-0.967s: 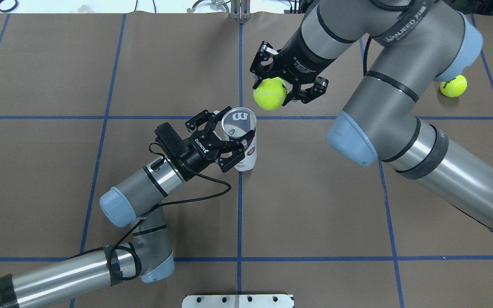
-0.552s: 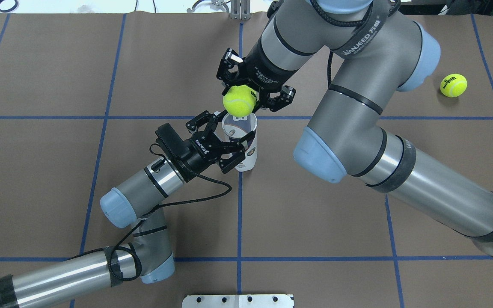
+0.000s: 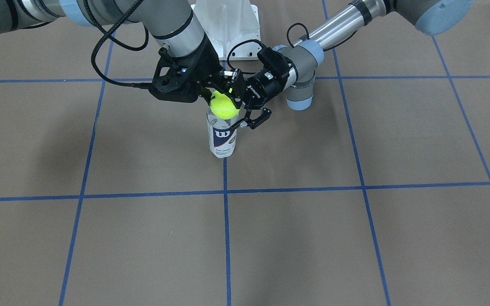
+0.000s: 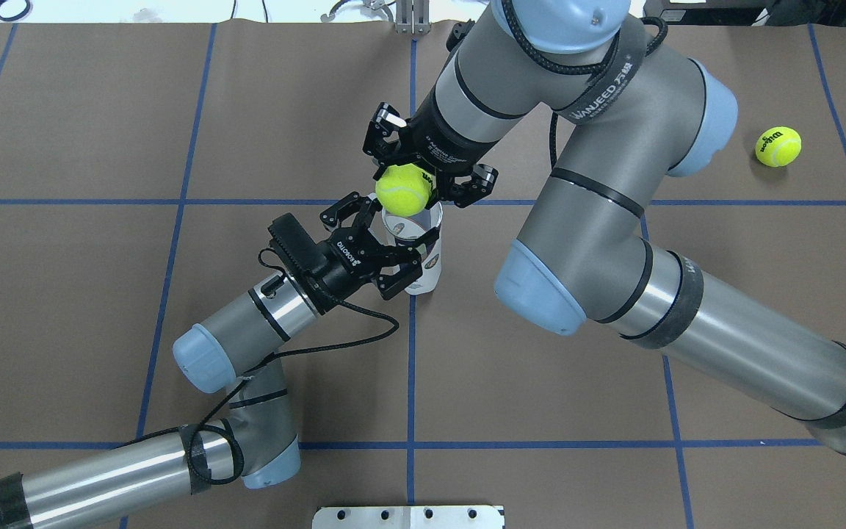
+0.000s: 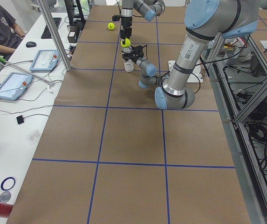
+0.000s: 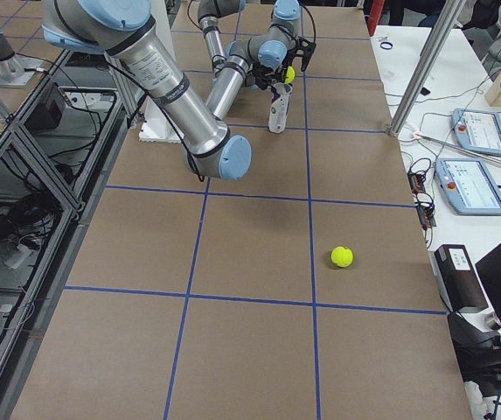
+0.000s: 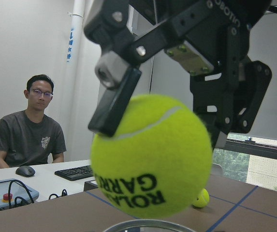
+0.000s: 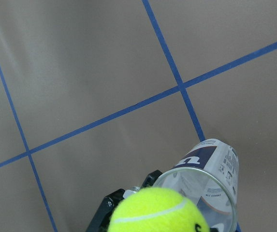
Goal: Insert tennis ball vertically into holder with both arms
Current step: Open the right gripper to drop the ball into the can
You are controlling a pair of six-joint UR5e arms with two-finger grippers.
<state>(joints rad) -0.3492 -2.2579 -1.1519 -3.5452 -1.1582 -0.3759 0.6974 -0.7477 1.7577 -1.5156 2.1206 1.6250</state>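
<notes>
Ball (image 4: 403,189) held just above the mouth of the holder (image 3: 223,140)
The right gripper (image 4: 410,185) points down, its fingers (image 7: 113,99) pinching the ball on two opposite sides; the ball sits between their tips, right over the holder's metal rim and not yet inside. The holder stands upright on the table (image 4: 540,382), between the fingers of the left gripper (image 4: 396,246), which reach in from the side and clamp its upper part near the rim. A spare ball (image 4: 778,146) lies on the table, well apart from both sets of fingers
</notes>
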